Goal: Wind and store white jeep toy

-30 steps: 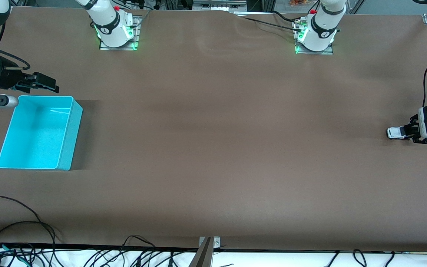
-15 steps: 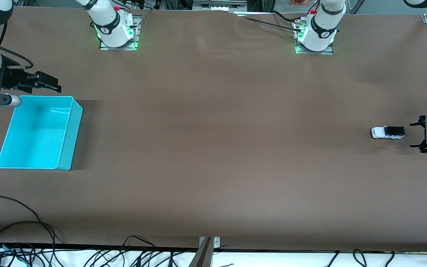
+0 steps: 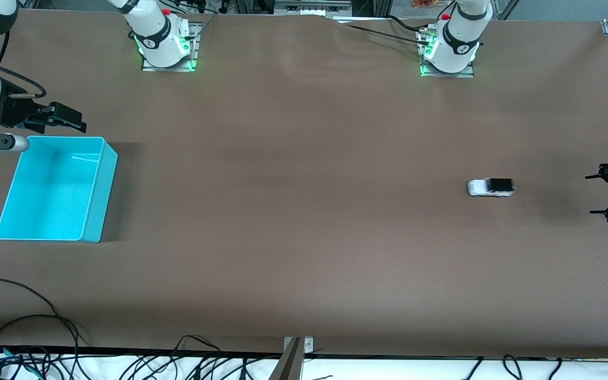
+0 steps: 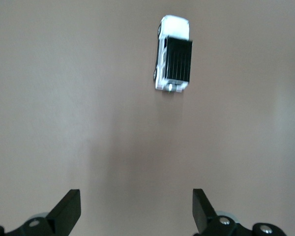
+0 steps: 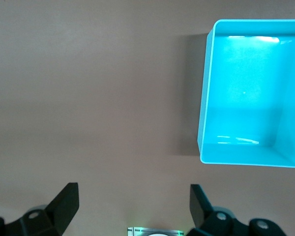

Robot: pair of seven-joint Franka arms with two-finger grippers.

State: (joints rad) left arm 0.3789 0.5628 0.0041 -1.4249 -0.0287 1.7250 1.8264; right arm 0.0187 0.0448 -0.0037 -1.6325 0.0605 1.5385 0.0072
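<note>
- the white jeep toy stands on its wheels on the brown table, toward my left arm's end, with nothing touching it.
- in the front view its white nose points toward the right arm's end of the table and its black roof and rear face my left gripper.
- my left gripper hangs well above the table at the left arm's end, well apart from the jeep, with bare table between them.
- its two fingers are spread wide and hold nothing; in the left wrist view the black fingertips stand far apart, and the jeep lies ahead of the gap, its rear toward the camera.
- the jeep looks a little smeared in the front view, so its small details do not read there.
- the cyan bin sits at the right arm's end of the table, upright, with nothing in it.
- my right gripper hangs over the table just beside the bin's edge that is farther from the front camera.
- its fingers are also spread wide and grip nothing; in the right wrist view the tips frame bare table, with the bin off to one side.
- black cables lie along the table edge nearest the front camera.
</note>
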